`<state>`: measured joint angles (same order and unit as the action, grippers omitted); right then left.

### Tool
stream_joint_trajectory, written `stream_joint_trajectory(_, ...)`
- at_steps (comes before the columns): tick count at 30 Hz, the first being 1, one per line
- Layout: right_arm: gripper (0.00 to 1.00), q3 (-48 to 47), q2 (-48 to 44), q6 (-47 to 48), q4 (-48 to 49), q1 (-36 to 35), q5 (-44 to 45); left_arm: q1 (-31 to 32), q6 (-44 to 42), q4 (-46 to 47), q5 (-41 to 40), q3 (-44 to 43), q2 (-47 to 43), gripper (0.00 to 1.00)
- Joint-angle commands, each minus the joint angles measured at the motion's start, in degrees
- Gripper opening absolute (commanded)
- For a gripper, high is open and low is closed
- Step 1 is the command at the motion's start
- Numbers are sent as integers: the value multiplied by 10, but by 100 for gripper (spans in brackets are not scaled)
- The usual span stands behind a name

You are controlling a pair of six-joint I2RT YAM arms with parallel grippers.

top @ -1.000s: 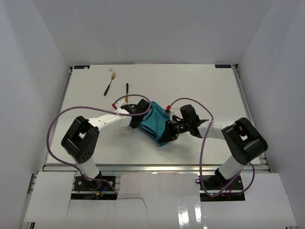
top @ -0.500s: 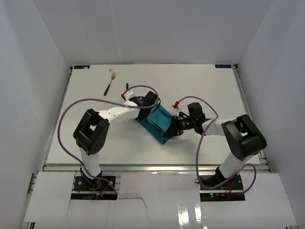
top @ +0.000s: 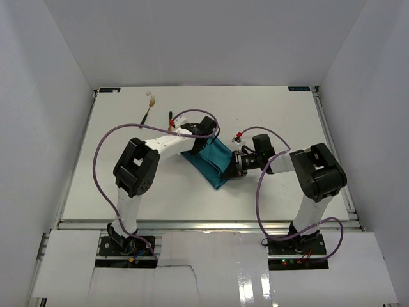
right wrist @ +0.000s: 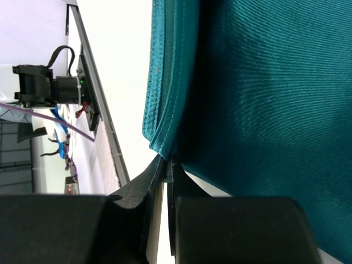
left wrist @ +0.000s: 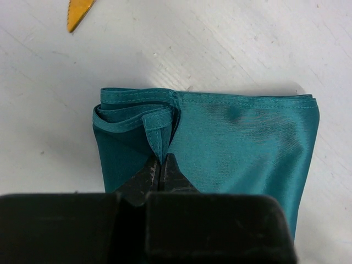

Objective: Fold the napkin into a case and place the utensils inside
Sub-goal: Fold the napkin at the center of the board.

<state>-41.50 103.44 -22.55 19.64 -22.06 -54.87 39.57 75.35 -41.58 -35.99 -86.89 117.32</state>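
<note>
The teal napkin (top: 215, 166) lies folded in a slanted band mid-table, with stacked hems at one end (left wrist: 137, 110). My left gripper (top: 204, 145) is at its far end, shut on a small raised fold of the napkin (left wrist: 161, 160). My right gripper (top: 236, 165) is at its right side, shut on the layered edge of the napkin (right wrist: 167, 159). The fork (top: 147, 112) lies at the far left of the table. The knife (top: 170, 116) lies just right of it, partly behind the left arm; its yellow blade tip (left wrist: 78, 11) shows in the left wrist view.
A small white scrap (top: 148, 93) lies near the table's (top: 287, 121) far edge beyond the fork. Purple cables (top: 102, 153) loop beside both arms. White walls close in the table on three sides.
The left gripper closed on a fold at the napkin's far end. Both arms reached farther over the table, and the napkin was pulled into a tighter, flatter band.
</note>
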Motion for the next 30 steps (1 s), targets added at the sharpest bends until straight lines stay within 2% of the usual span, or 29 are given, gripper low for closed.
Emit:
stream_joint_trajectory(1, 10, -36, 15, 41, -37, 4, 5, -11, -12, 0, -8, -36, 14, 0)
stream_joint_trajectory(5, 12, -51, 24, 52, -51, 5, 20, -13, -18, 1, -4, -59, 41, 3)
stream_joint_trajectory(8, 27, -68, 28, 69, -76, 6, 43, -13, -24, 1, -8, -76, 56, 3)
stream_joint_trajectory(9, 37, -71, 27, 70, -79, 6, 49, -13, -24, 1, -8, -80, 64, 3)
stream_joint_trajectory(13, 50, -82, -2, 87, -109, 6, 89, -17, -23, 0, -3, -92, 78, 3)
stream_joint_trajectory(19, 52, -99, -33, 135, -191, 4, 161, -20, -21, 1, 2, -95, 85, 3)
stream_joint_trajectory(26, 55, -86, -79, 150, -188, -10, 158, -22, -21, 0, 6, -95, 89, 3)
stream_joint_trajectory(30, 60, -83, -108, 160, -189, -25, 181, -22, -21, 1, 10, -95, 91, 3)
